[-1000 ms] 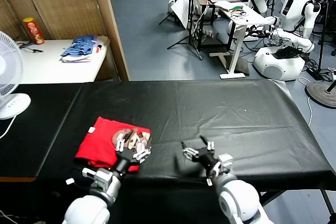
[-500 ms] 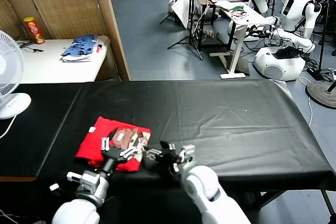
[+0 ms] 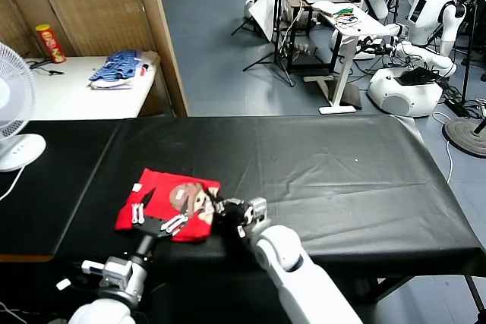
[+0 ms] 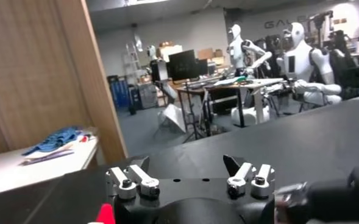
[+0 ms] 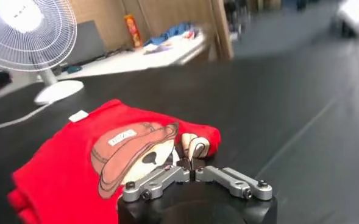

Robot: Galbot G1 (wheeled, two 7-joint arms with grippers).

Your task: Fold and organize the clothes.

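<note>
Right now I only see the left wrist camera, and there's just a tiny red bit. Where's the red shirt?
Observer: The red T-shirt lies folded on the black table. Your open left hand is over its near edge.
Operator: Where's the other hand?
Observer: The right hand is shut at the shirt's right edge, beside the cartoon print.
Operator: Anything else nearby?
Observer: A white fan stands at the far left.

A red T-shirt (image 3: pixel 165 202), folded into a compact rectangle, brownish cartoon print up, white tag showing, lies near the table's front left edge.
</note>
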